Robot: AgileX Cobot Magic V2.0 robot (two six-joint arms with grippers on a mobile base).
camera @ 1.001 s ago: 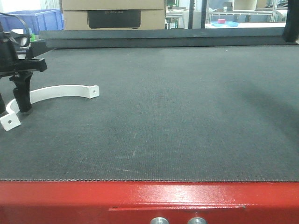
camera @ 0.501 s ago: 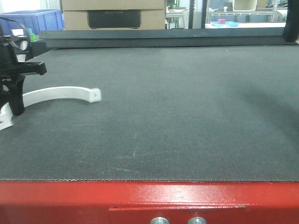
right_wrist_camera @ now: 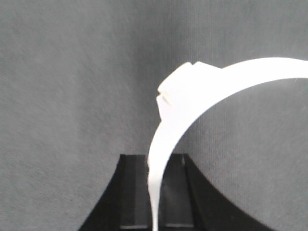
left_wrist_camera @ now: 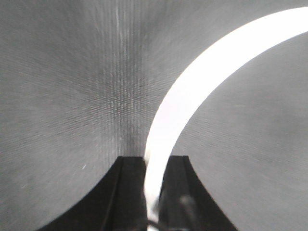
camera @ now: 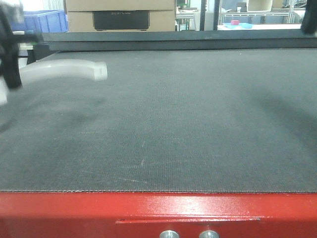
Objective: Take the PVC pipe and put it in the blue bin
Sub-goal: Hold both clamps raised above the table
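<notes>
The left tool [camera: 9, 54] stood at the far left edge of the front view, a dark, blurred shape above the surface [camera: 173, 124]. Its two black fingers [left_wrist_camera: 129, 185] were pressed together on the pipe [camera: 64, 69], a white curved strip, pinching it near one end. In the left wrist view the strip rose from between the fingers and swept up and to the right in a broad arc. In the front view the pipe was blurred; it hung clear of the surface and reached rightward from the tool, with a faint shadow on the dark mat beneath it.

The bin [camera: 47, 21] sat beyond the far edge of the surface at the upper left, behind the tool and the pipe. A cardboard box [camera: 121, 15] stood just to its right.

The right tool [right_wrist_camera: 154, 166] showed in the front view only as a dark bit in the top right corner, well apart from the left one. In its own wrist view its fingers were closed on a second pipe [right_wrist_camera: 226, 77], also a white curved strip, with a stepped tab on its outer side. This strip ran up from between the fingers and arced to the right, off the grey surface below.

A red rail [camera: 158, 213] ran along the near edge of the surface
</notes>
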